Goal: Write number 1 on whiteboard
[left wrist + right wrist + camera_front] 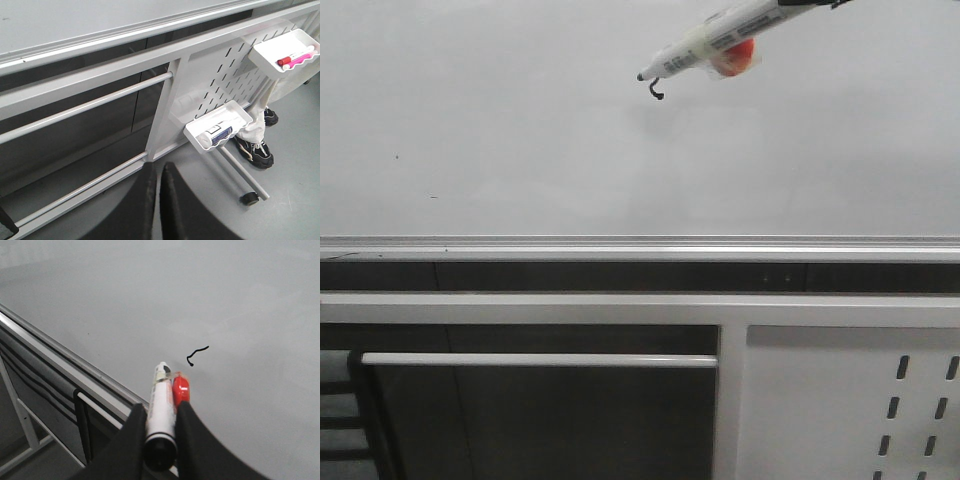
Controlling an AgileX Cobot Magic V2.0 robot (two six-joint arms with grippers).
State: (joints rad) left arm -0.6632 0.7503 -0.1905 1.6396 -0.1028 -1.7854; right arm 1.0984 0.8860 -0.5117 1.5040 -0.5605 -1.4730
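Observation:
The whiteboard [520,130] fills the upper front view, pale grey with a silver frame edge along its bottom; it also shows in the right wrist view as whiteboard [240,300]. A short hooked black stroke, the number 1 [657,90], sits near the top middle, and as number 1 [196,354] just beyond the pen tip. My right gripper [161,412] is shut on a white marker [161,410] with an orange-red piece beside it. The marker [715,40] tip hovers just up-left of the stroke. My left gripper [156,172] is shut on nothing, down by the floor.
Below the board runs a white stand frame [620,305] with a slotted panel [860,400]. Two white trays hang on the panel: one [218,125] with a cylinder, one [285,50] with markers. A person's shoes [255,147] stand on the grey floor by a caster [248,198].

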